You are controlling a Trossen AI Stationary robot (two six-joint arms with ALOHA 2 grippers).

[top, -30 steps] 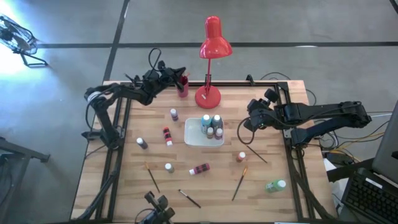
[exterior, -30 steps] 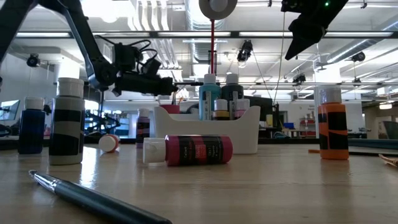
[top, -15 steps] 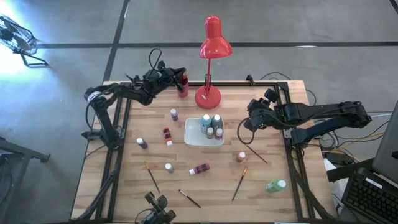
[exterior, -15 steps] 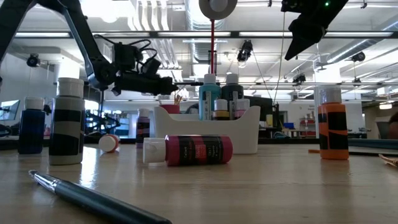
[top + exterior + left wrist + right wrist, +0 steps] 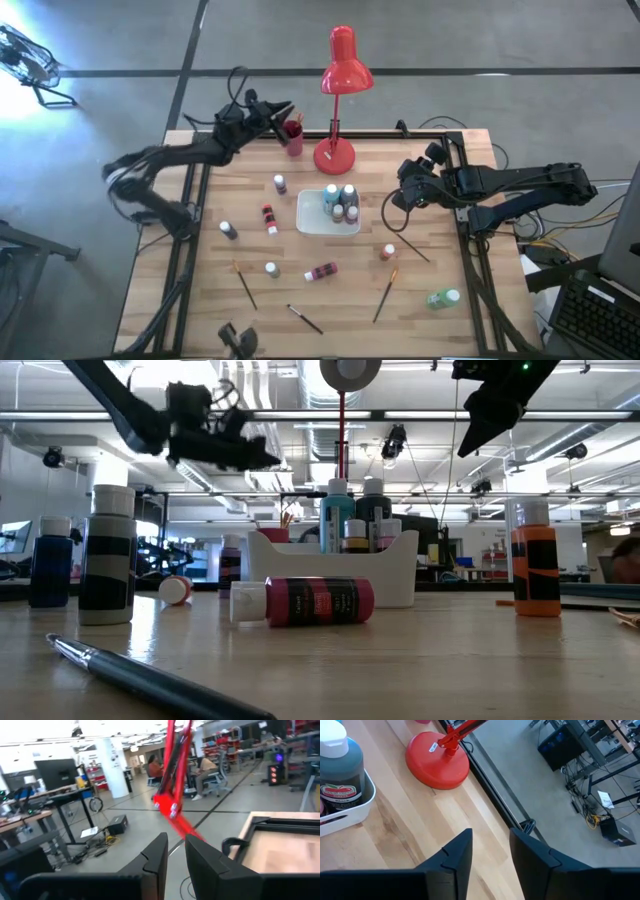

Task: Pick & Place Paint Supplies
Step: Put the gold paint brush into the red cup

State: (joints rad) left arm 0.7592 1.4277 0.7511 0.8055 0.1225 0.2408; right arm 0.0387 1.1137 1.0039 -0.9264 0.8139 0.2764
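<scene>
Small paint bottles stand or lie on the wooden table: a purple one (image 5: 280, 184), a red one on its side (image 5: 322, 271), an orange one (image 5: 388, 252) and a green one on its side (image 5: 443, 297). Several more stand in the white tray (image 5: 305, 222). Thin brushes (image 5: 385, 293) (image 5: 245, 285) lie flat near the front. The red cup (image 5: 293, 135) stands at the far edge with brush ends sticking out of it (image 5: 288, 517). My left gripper (image 5: 283, 107) (image 5: 176, 855) hangs above and just left of the cup, open and empty. My right gripper (image 5: 400, 193) (image 5: 490, 855) hovers to the right of the tray, open and empty.
A red desk lamp (image 5: 340, 70) stands on its round base (image 5: 334, 156) at the far middle, right beside the cup. A dark pen-like brush (image 5: 150, 680) lies near the front edge. Bare wood lies between the tray and the lamp base and at the far right.
My left gripper has risen well above the red cup and drawn slightly back toward the table's far left corner, staying about level. My right gripper has kept still. No bottle or brush on the table has moved.
</scene>
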